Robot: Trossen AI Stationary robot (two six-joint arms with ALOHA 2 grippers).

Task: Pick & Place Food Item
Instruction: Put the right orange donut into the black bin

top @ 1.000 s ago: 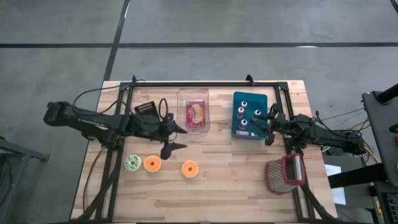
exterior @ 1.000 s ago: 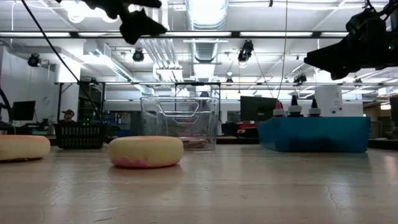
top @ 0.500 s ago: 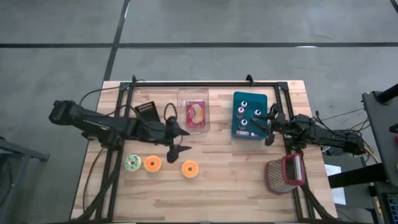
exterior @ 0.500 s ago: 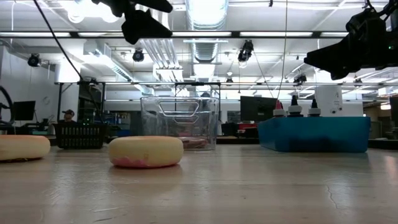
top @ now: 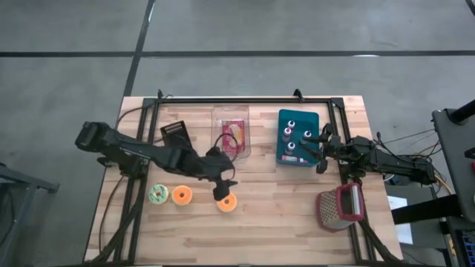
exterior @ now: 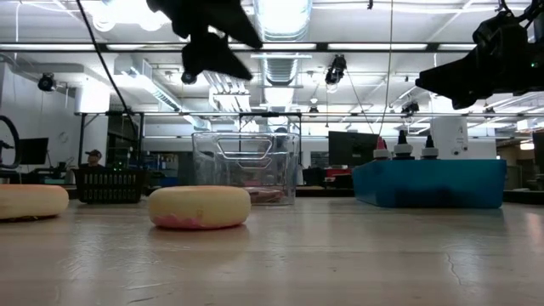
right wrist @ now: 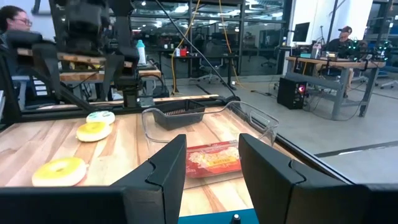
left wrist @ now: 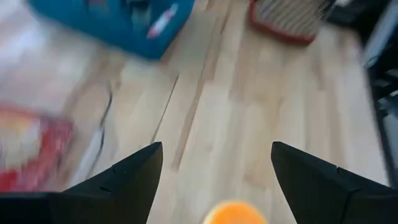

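Three donuts lie flat on the wooden table: an orange one (top: 226,202) right of the others, a second orange one (top: 182,195) and a green-and-white one (top: 158,194). My left gripper (top: 225,184) is open and empty, high above the table just beyond the right-hand orange donut, which shows between its fingers in the left wrist view (left wrist: 236,213). A clear container (top: 232,137) holds a red food packet. My right gripper (top: 321,148) is partly shut and empty, hovering at the right edge of the teal bin (top: 298,137).
The teal bin holds several bottles. A small black basket (top: 174,131) stands left of the clear container. A red-framed grater (top: 341,208) lies at the near right. Bare wood lies between the donuts and the grater. People sit at desks in the room beyond.
My left gripper has moved toward the table's right and near edges, from beside the clear container to high above the right-hand orange donut, staying open. The donuts and my right arm have kept still.
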